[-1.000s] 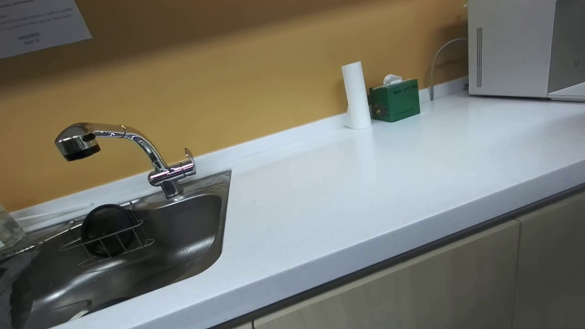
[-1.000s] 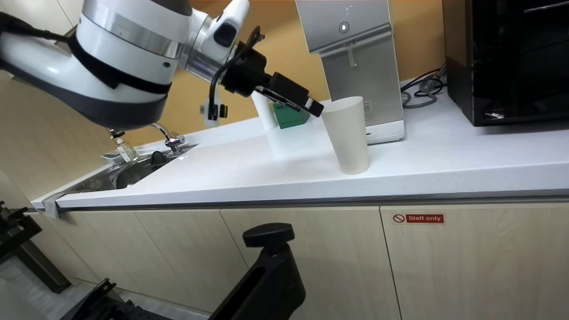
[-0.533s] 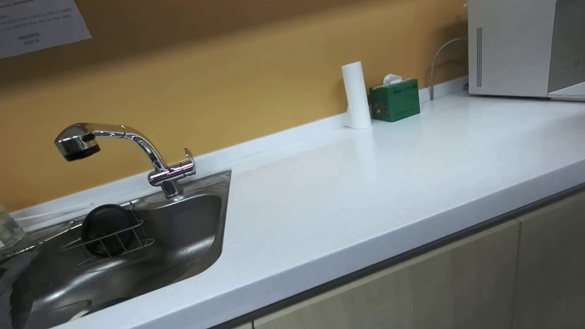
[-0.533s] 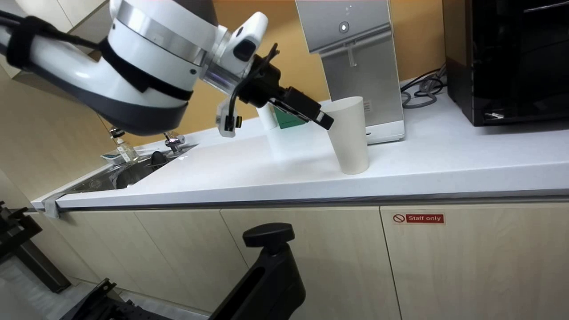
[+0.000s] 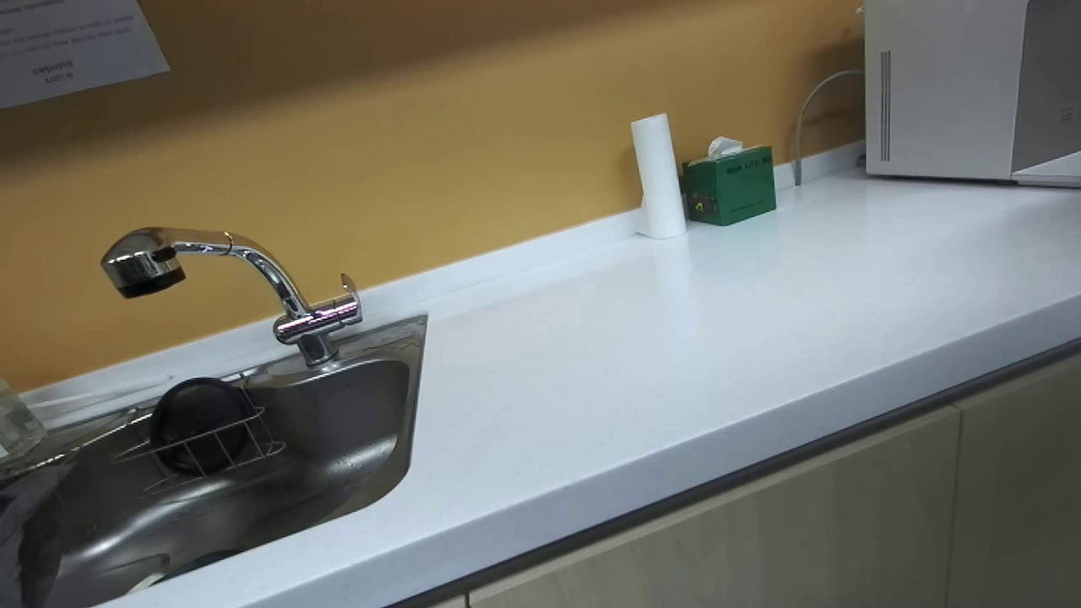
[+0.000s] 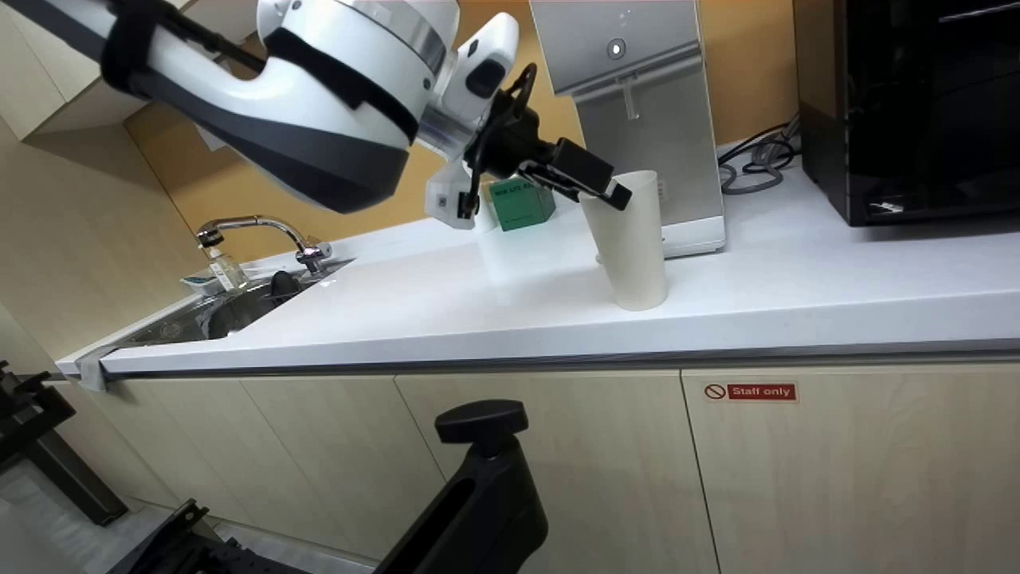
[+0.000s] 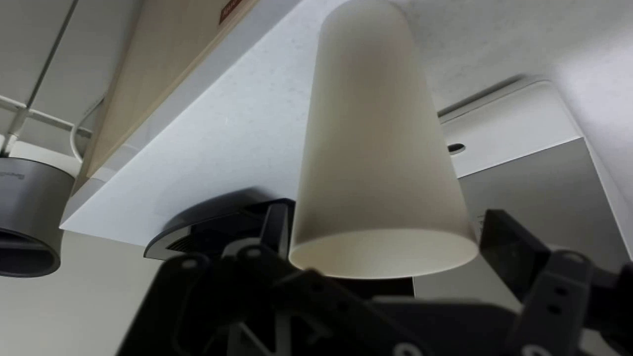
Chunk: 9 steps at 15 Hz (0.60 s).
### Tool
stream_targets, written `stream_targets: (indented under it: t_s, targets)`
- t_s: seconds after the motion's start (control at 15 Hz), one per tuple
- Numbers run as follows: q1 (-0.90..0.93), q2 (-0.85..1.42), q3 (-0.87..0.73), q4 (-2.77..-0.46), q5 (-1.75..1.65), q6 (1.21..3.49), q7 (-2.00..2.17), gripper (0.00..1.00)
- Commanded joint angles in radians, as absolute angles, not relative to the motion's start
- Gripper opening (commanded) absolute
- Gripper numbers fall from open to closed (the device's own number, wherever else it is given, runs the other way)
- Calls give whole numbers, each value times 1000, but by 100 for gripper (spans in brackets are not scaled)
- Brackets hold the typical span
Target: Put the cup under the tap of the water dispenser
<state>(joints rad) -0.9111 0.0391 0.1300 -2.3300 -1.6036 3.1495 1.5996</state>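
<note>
A tall off-white cup (image 6: 633, 255) stands upright near the counter's front edge, in front of the silver water dispenser (image 6: 661, 155). The dispenser's tap (image 6: 629, 97) is above and behind the cup. My gripper (image 6: 603, 190) is at the cup's rim, and one black finger crosses in front of it. In the wrist view, which is upside down, my gripper (image 7: 388, 225) is open with a finger on each side of the cup (image 7: 376, 138), both very close to its wall. I cannot tell whether they touch it. The dispenser base (image 7: 514, 123) shows beside the cup.
A black appliance (image 6: 924, 112) stands to the right of the dispenser, with cables (image 6: 769, 159) between. A green tissue box (image 5: 730, 186) and a white paper roll (image 5: 659, 177) stand by the wall. A sink with a faucet (image 5: 262, 270) is farther left.
My arm and gripper have moved right and forward in an exterior view, from beside the cup to around its rim. The cup has shifted slightly right.
</note>
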Motion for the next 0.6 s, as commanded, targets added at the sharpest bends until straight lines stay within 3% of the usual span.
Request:
stream_targets:
  t_s: [0.0, 0.4, 0.47, 0.53]
  targets:
    - [-907, 119, 135, -2245, -1715, 3144, 1745, 100]
    - [-913, 203, 154, -2157, -1893, 3106, 1923, 100]
    - [-915, 214, 161, -2143, -1929, 3097, 1956, 75]
    - [-917, 223, 168, -2133, -1961, 3093, 1988, 74]
